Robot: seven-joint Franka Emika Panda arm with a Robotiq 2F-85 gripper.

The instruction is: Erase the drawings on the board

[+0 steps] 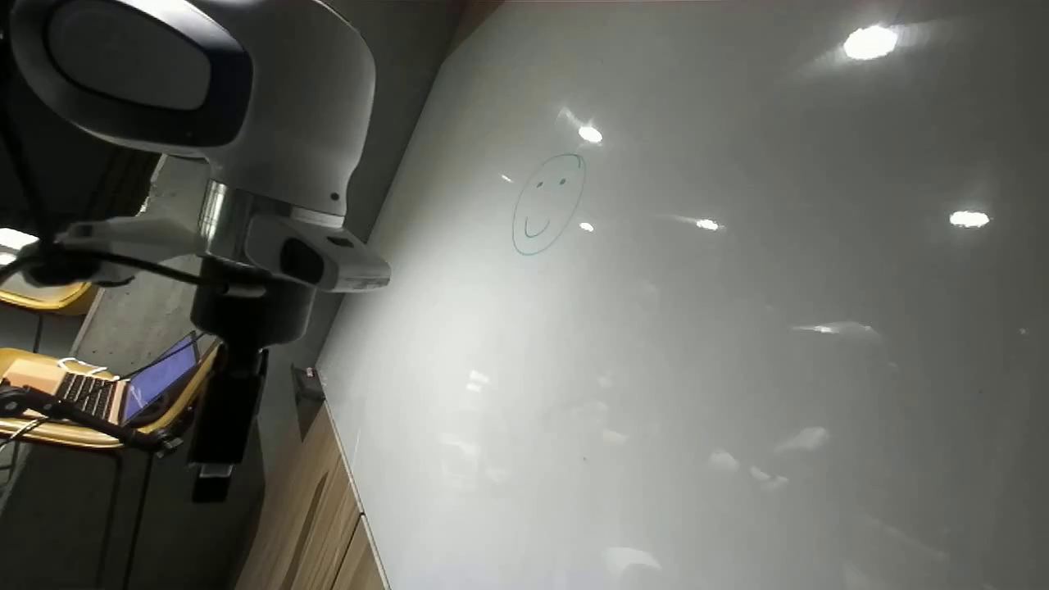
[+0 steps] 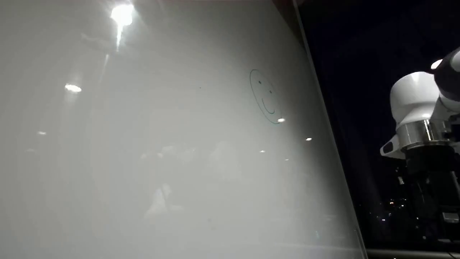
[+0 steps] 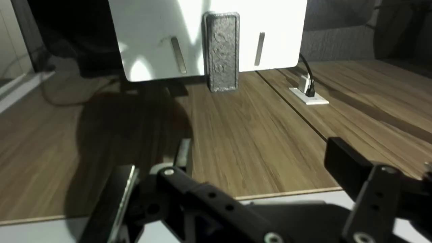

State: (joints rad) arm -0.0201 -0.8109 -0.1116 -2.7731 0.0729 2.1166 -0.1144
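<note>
A green smiley drawing (image 1: pixel 549 205) was on the big white board (image 1: pixel 697 352). The claw (image 3: pixel 264 160) was spread wide. A gray block (image 3: pixel 222 52) showed against a white panel (image 3: pixel 148 37).

In an exterior view I make out an open laptop (image 1: pixel 98 401) (screen (image 1: pixel 164 378) lit blue) on a yellow chair (image 1: pixel 78 437), a black rod (image 1: pixel 90 419) crossing in front of it. From my wrist view I see wood (image 3: pixel 243 135) panelling and, set on it, an outlet (image 3: pixel 317 100) with a white plug (image 3: pixel 303 83); a black cord (image 3: pixel 304 64) runs down there. In an exterior view, small lights (image 2: pixel 391 203) speckle the dark.
</note>
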